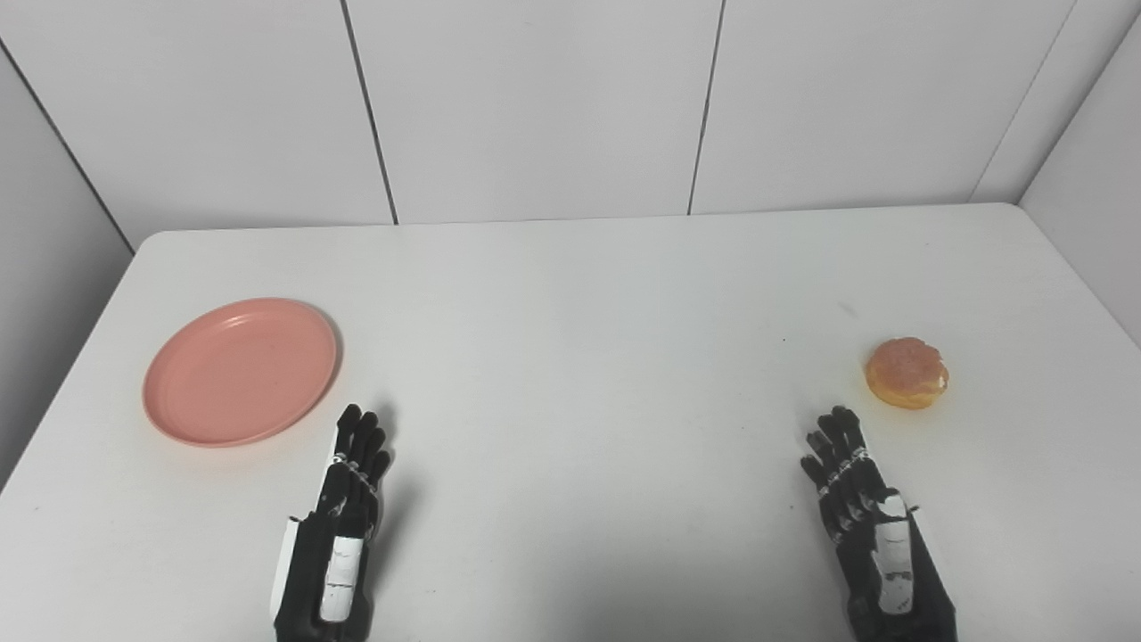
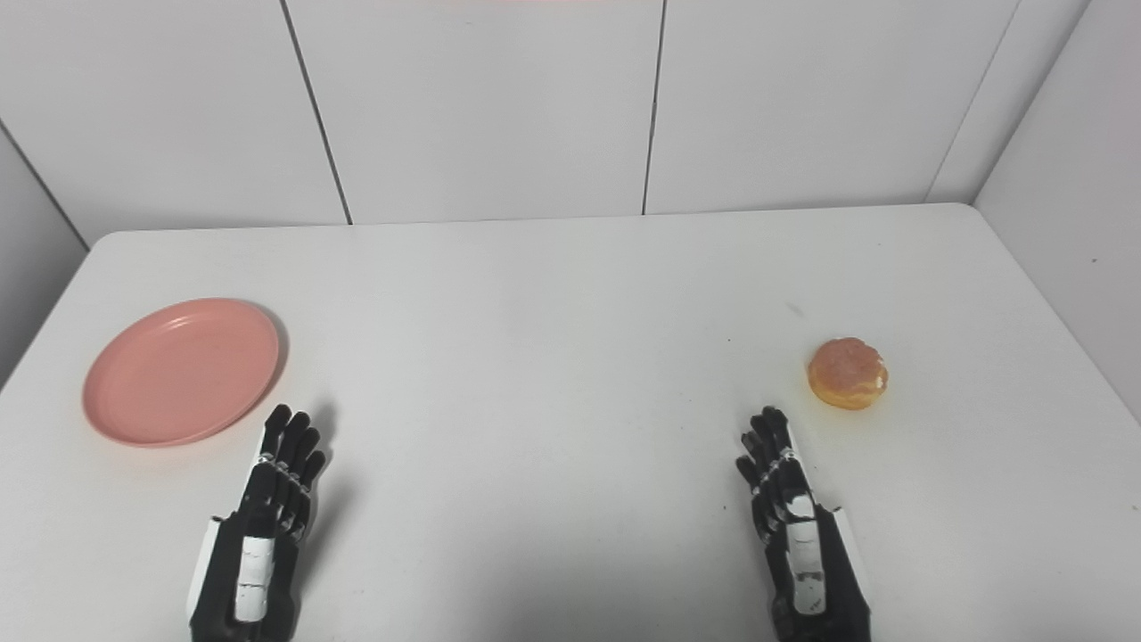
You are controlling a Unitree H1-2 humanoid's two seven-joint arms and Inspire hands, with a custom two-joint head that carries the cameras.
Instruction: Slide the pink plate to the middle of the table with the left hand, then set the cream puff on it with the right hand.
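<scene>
A round pink plate [image 1: 241, 371] lies flat on the left side of the white table [image 1: 570, 294], with nothing on it. The golden-brown cream puff [image 1: 907, 373] sits on the right side. My left hand [image 1: 343, 508] rests low near the front edge, just right of and nearer than the plate, fingers stretched forward and holding nothing. My right hand [image 1: 860, 508] is placed likewise, a little left of and nearer than the cream puff, open, touching nothing.
White wall panels [image 1: 535, 107] close the table off at the back and on both sides. The table's left and right edges run near the plate and the cream puff. A small dark mark [image 1: 847, 309] shows behind the puff.
</scene>
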